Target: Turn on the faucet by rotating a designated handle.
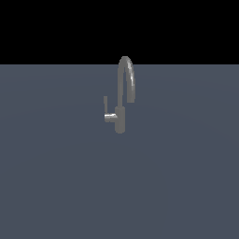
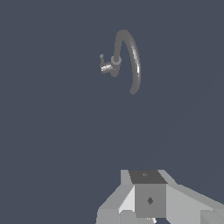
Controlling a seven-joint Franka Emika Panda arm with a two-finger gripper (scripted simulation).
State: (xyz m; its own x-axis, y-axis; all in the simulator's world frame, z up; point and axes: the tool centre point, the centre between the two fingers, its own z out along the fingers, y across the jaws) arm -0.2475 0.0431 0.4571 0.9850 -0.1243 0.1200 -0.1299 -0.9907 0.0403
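The faucet (image 1: 120, 119) is a small grey metal tap standing on a flat blue-grey surface, its arched spout (image 1: 127, 74) rising above the base. The handle (image 1: 107, 112) is a thin L-shaped lever: a short stub sticks out toward the exterior view's left and a slim bar points upward from it. From the wrist view I look down on the faucet (image 2: 131, 57) and its handle (image 2: 105, 66). Grey blocks of my gripper (image 2: 149, 194) show at the frame edge, well apart from the faucet. Its fingers are not distinguishable. The gripper is absent from the exterior view.
A plain blue-grey surface (image 1: 60, 177) spreads all around the faucet, with a black background (image 1: 46, 28) beyond its far edge.
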